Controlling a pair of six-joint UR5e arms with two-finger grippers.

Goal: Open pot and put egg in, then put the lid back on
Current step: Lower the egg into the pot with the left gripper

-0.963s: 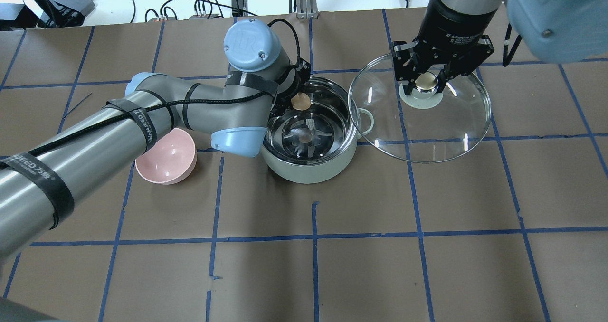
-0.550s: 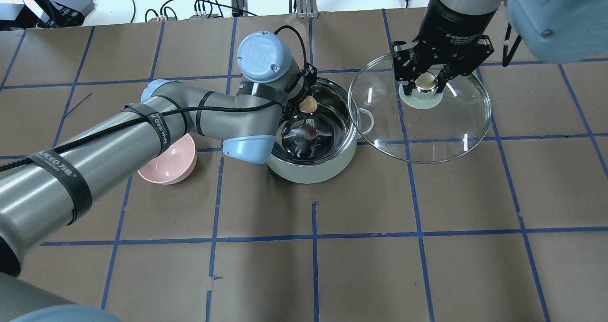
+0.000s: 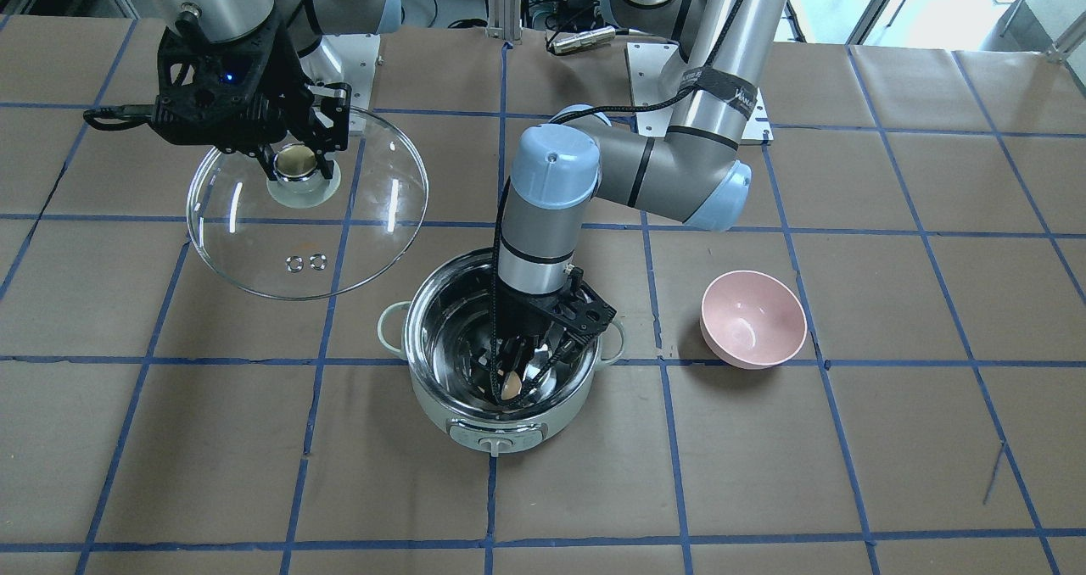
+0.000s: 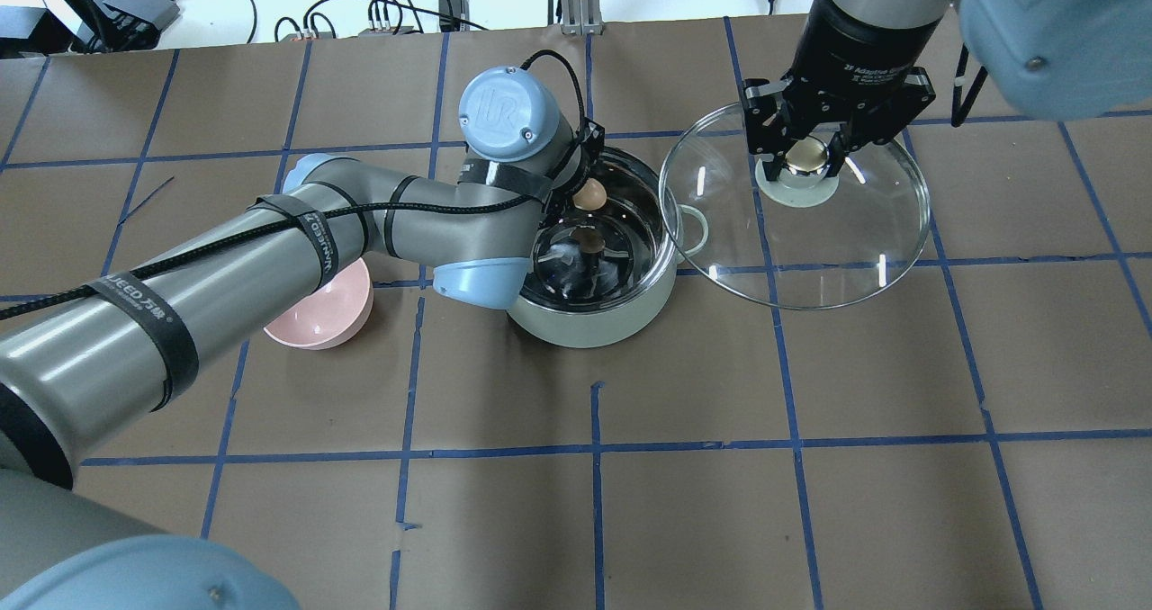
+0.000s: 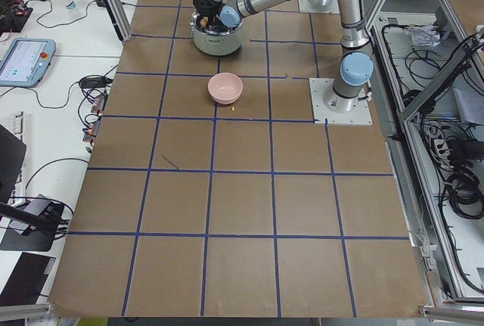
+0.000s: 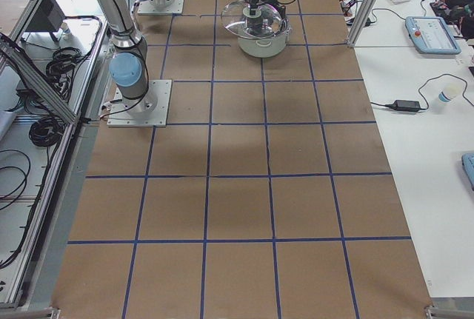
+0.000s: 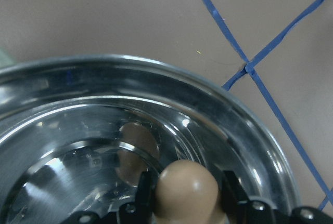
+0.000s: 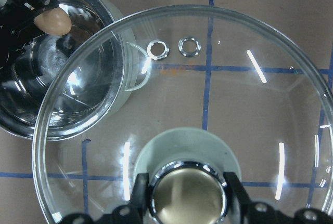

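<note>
My left pincer point(image 7: 186, 195) gripped the egg point(image 4: 589, 195) inside the open pot point(image 4: 594, 322): light, brittle, best held gently across its middle. My right pincer point(image 4: 807, 156) clamped the slippery glass lid point(image 4: 810, 250) by its knob point(image 8: 187, 195), beside the pot.

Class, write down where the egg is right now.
In the overhead view the egg is gripped by the left claw inside the open pot, near its far rim; the lid is held to the right.

A wide bench covered in brown paper point(image 4: 810, 520), ruled into squares by blue tape, filled the room's middle. White side tables point(image 6: 415, 149) flanked it, carrying a grey touchscreen pendant point(image 5: 26, 52), a black power adapter point(image 6: 404, 104) and a white paper cup point(image 6: 449, 92). Aluminium frame posts point(image 5: 108, 1) stood at the edges.
</note>
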